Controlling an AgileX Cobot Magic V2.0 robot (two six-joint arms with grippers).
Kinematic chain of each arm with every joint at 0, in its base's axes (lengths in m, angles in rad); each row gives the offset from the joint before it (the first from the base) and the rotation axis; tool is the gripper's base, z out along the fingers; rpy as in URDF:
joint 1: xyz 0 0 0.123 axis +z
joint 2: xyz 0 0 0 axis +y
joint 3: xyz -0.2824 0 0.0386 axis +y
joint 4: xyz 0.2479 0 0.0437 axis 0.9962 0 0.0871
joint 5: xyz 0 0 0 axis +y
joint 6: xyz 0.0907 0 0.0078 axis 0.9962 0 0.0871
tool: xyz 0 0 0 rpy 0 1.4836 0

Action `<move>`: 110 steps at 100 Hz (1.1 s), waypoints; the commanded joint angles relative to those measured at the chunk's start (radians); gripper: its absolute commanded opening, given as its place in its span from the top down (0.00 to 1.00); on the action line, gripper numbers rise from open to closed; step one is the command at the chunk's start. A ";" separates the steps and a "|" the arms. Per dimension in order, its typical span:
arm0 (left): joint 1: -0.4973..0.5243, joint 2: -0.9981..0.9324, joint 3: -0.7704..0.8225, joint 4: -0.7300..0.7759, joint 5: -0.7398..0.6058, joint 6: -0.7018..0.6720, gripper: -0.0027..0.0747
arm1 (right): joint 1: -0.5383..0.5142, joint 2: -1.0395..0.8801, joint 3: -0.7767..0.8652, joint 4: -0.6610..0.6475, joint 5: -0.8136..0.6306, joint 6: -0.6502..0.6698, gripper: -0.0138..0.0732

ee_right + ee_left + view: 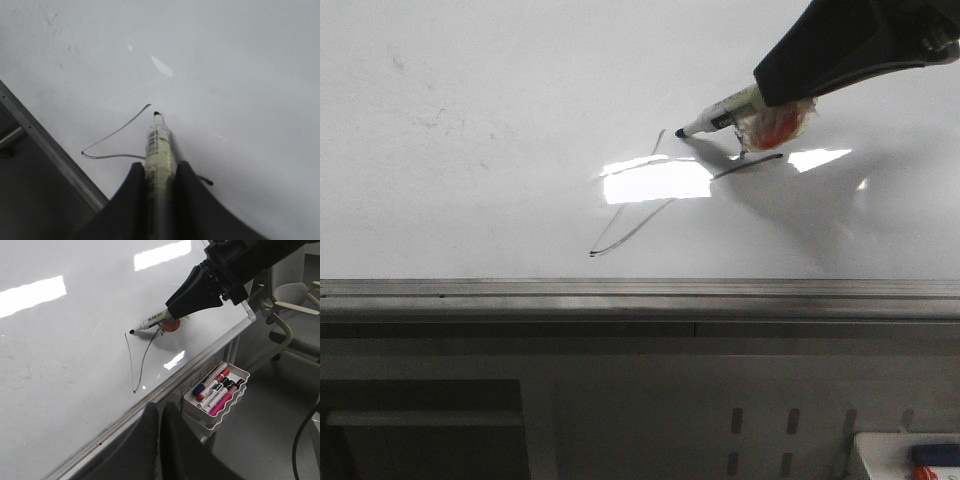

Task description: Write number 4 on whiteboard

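The whiteboard (470, 180) fills the front view, with a bright reflection and a grey edge rail (620, 290). On it the number 4 (620, 215) stands as a thin slanted line that meets, at a sharp low corner, a long curved stroke running right. It also shows in the left wrist view (131, 365) and the right wrist view (112, 135). My right gripper (160, 172) is shut on a taped marker (160, 142). The marker's tip (680, 131) is just right of the slanted line's top; I cannot tell whether it touches. My left gripper (160, 425) is shut and empty, off the board by the rail.
A white tray (239, 374) with several markers hangs below the rail at the board's right end, and its corner shows in the front view (865, 445). An orange lump in clear tape (775, 125) sits under the marker. A grey chair (295, 295) stands beyond the board.
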 commanded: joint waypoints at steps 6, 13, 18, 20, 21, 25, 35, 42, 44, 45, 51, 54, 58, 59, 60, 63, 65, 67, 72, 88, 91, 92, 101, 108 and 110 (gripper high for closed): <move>0.000 0.009 -0.026 -0.032 -0.072 -0.008 0.99 | 0.000 0.002 -0.038 0.005 -0.056 -0.001 0.90; 0.000 0.009 -0.026 -0.032 -0.072 -0.008 0.99 | 0.000 0.003 -0.038 0.005 -0.054 -0.001 0.90; 0.000 0.009 -0.026 -0.032 -0.072 -0.008 0.99 | 0.000 0.003 -0.038 0.003 -0.047 -0.001 0.90; 0.000 0.009 -0.026 -0.032 -0.072 -0.008 0.99 | 0.000 0.003 -0.038 0.001 -0.043 -0.001 0.90; 0.000 0.009 -0.026 -0.032 -0.072 -0.008 0.99 | 0.000 0.003 -0.038 -0.003 -0.042 -0.001 0.90; 0.000 0.009 -0.026 -0.032 -0.072 -0.008 0.99 | 0.000 0.003 -0.038 -0.004 -0.026 -0.001 0.90; 0.000 0.009 -0.026 -0.035 -0.072 -0.008 0.99 | 0.000 0.003 -0.029 -0.006 0.025 -0.001 0.90; 0.000 0.009 -0.026 -0.039 -0.072 -0.008 0.99 | 0.000 0.003 -0.009 -0.006 0.052 0.006 0.90; 0.000 0.009 -0.026 -0.041 -0.072 -0.008 0.99 | 0.000 0.003 -0.001 -0.006 0.060 0.011 0.90; 0.000 0.009 -0.026 -0.042 -0.072 -0.008 0.99 | 0.000 0.003 0.002 -0.006 0.062 0.016 0.90; 0.000 0.009 -0.026 -0.043 -0.072 -0.008 0.99 | 0.000 0.003 0.030 -0.006 0.075 0.040 0.90; 0.000 0.009 -0.026 -0.043 -0.072 -0.008 0.99 | 0.000 0.003 0.044 -0.006 0.077 0.045 0.89; 0.000 0.009 -0.026 -0.045 -0.072 -0.008 0.99 | 0.001 0.003 0.062 -0.004 0.077 0.045 0.89; 0.000 0.009 -0.026 -0.045 -0.072 -0.008 0.99 | 0.001 0.003 0.065 -0.003 0.077 0.045 0.89; 0.000 0.009 -0.026 -0.045 -0.072 -0.008 0.99 | 0.001 0.003 0.070 0.000 0.077 0.045 0.89; 0.000 0.009 -0.026 -0.045 -0.072 -0.008 0.99 | 0.001 0.003 0.079 0.002 0.077 0.045 0.89; 0.000 0.009 -0.026 -0.045 -0.072 -0.008 0.99 | 0.001 0.003 0.084 0.005 0.077 0.045 0.89; 0.000 0.009 -0.026 -0.045 -0.072 -0.008 0.99 | 0.001 0.003 0.089 0.008 0.077 0.045 0.89; 0.000 0.009 -0.026 -0.045 -0.072 -0.008 0.99 | 0.001 0.003 0.091 0.012 0.077 0.045 0.89; 0.000 0.009 -0.026 -0.045 -0.072 -0.008 0.99 | 0.001 0.003 0.091 0.017 0.061 0.045 0.89; 0.000 0.009 -0.026 -0.045 -0.072 -0.008 0.99 | 0.001 0.003 0.091 0.017 0.059 0.045 0.89; 0.000 0.009 -0.026 -0.045 -0.072 -0.008 0.99 | 0.001 0.003 0.091 0.017 0.057 0.045 0.89; 0.000 0.009 -0.026 -0.047 -0.072 -0.008 0.99 | 0.001 -0.002 0.089 0.017 0.048 0.045 0.89; 0.000 0.009 -0.026 -0.062 -0.072 -0.008 0.99 | 0.003 -0.025 0.067 0.017 0.066 0.042 0.89; 0.000 0.009 -0.026 -0.070 -0.072 -0.008 0.99 | 0.005 -0.035 0.056 0.017 0.078 0.037 0.89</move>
